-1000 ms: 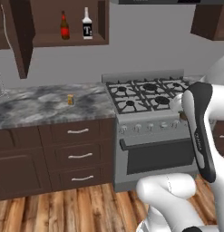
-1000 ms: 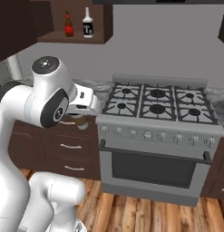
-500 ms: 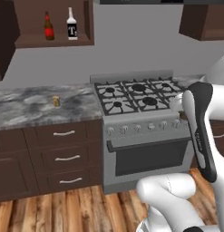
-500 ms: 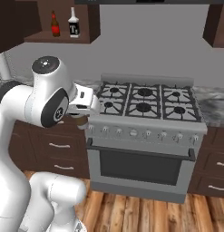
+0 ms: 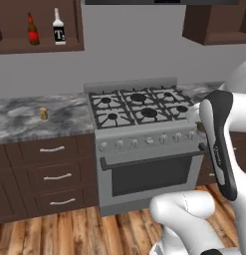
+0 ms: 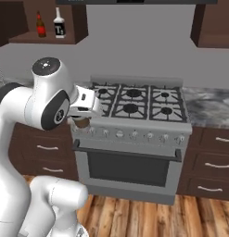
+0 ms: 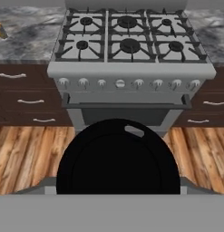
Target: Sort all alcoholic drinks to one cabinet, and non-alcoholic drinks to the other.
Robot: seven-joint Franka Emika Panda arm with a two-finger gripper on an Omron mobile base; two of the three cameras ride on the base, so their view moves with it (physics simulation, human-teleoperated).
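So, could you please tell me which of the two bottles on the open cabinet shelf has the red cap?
The brown bottle, the left one of the pair. Its neighbour, the white bottle with the black T label, is pale and stands to its right.

Grey stove (image 5: 139, 134) with 6 burners between marble counters (image 5: 25, 119); dark drawers (image 5: 50, 174) below; wood floor (image 7: 22, 154).

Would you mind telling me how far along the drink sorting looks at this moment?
Done: the brown bottle with red label and the white bottle with black T label stand in the open dark wooden wall cabinet. In hand: the gripper is closed on the tan paper coffee cup with dark lid. Left: that cup and the small yellow can on the grey marble counter go to the other cabinet.
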